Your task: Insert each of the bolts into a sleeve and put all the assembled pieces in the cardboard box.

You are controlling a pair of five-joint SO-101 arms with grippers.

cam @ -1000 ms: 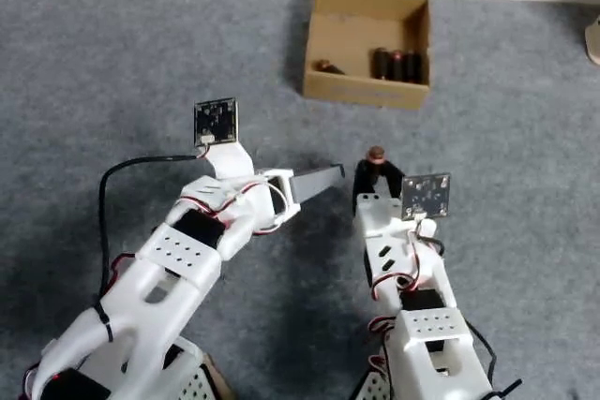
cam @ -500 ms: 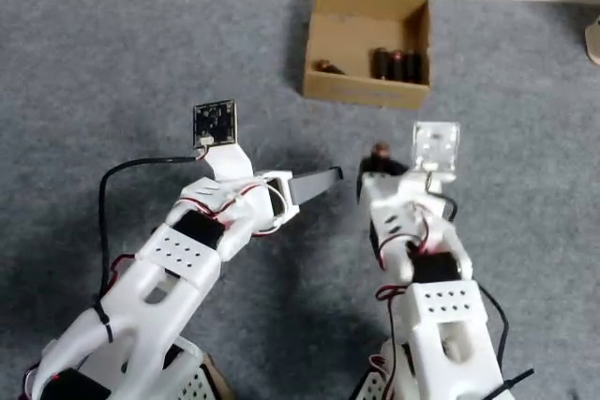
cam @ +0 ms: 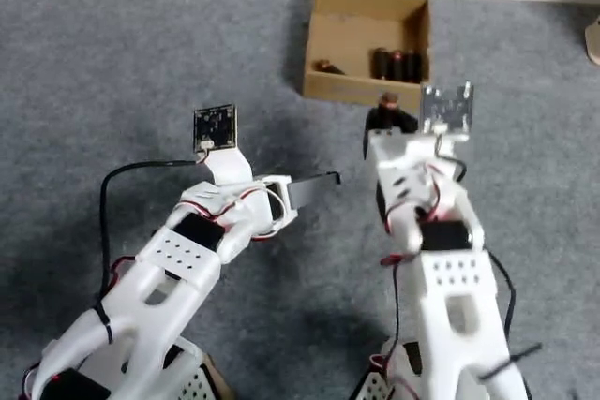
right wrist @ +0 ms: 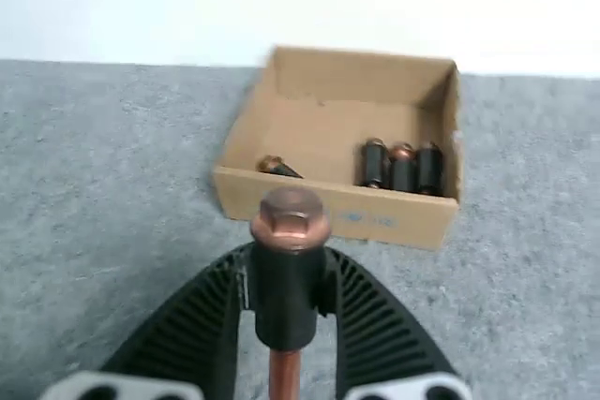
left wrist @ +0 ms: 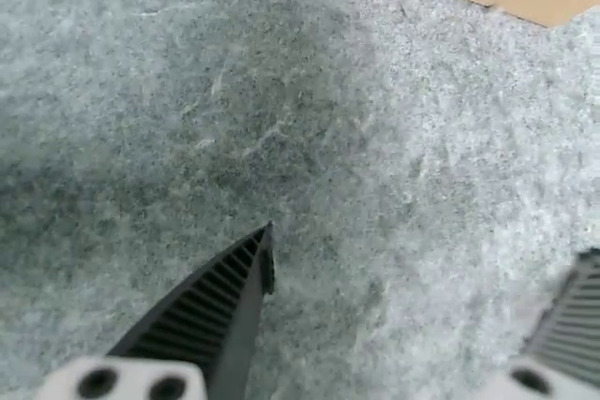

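Observation:
My right gripper [right wrist: 285, 297] is shut on an assembled piece [right wrist: 288, 264], a copper bolt [cam: 386, 100] through a black sleeve, held upright just short of the cardboard box [cam: 323, 84]. The box [right wrist: 337, 213] holds several assembled pieces: three side by side [right wrist: 401, 164] and one lying apart [right wrist: 277, 167]. My left gripper [left wrist: 412, 269] is open above bare carpet, its black fingers [cam: 314, 186] pointing toward the right arm with nothing between them.
Grey carpet [cam: 112, 53] covers the table around both arms. A white wall edge runs behind the box. A pale object [cam: 592, 39] sits at the far right edge. A black cable [cam: 112, 185] loops beside the left arm.
The right arm has carried the assembled piece forward, from mid-table up to the box's near wall. The left arm has barely shifted.

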